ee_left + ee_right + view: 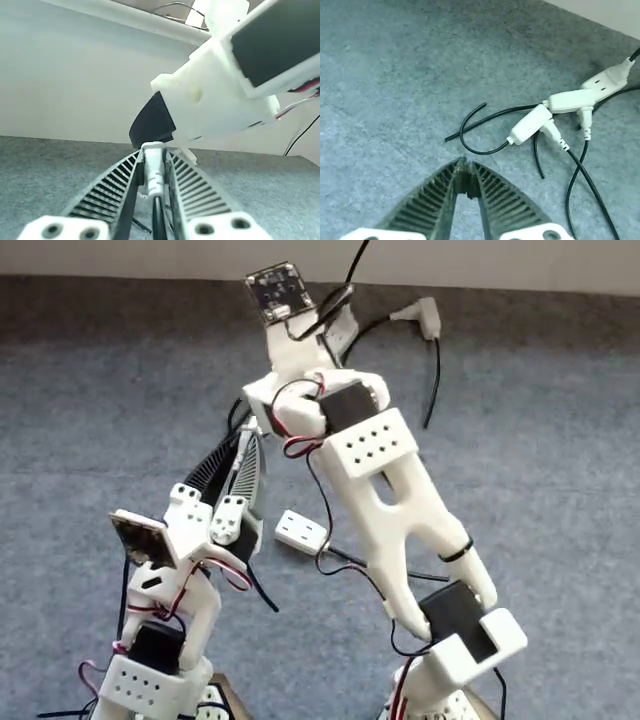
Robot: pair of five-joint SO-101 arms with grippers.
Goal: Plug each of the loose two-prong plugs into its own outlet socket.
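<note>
Grey carpet (pixel 560 490) lies under two arms: the left gripper (pixel 154 150) pinches one white plug (pixel 154 175) on its black cord (pixel 159 220), the right gripper (pixel 466 167) is closed on nothing, one linked cluster (pixel 570 100) of plugs and sockets lying well beyond its tips, and one outlet (pixel 300 530) sits between the arms.

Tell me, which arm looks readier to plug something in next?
Left. The left gripper is shut on a white plug, while the right gripper hangs shut and empty over the carpet.

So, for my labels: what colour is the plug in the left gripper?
The plug is white, its cord black; clearest in left wrist view.
</note>
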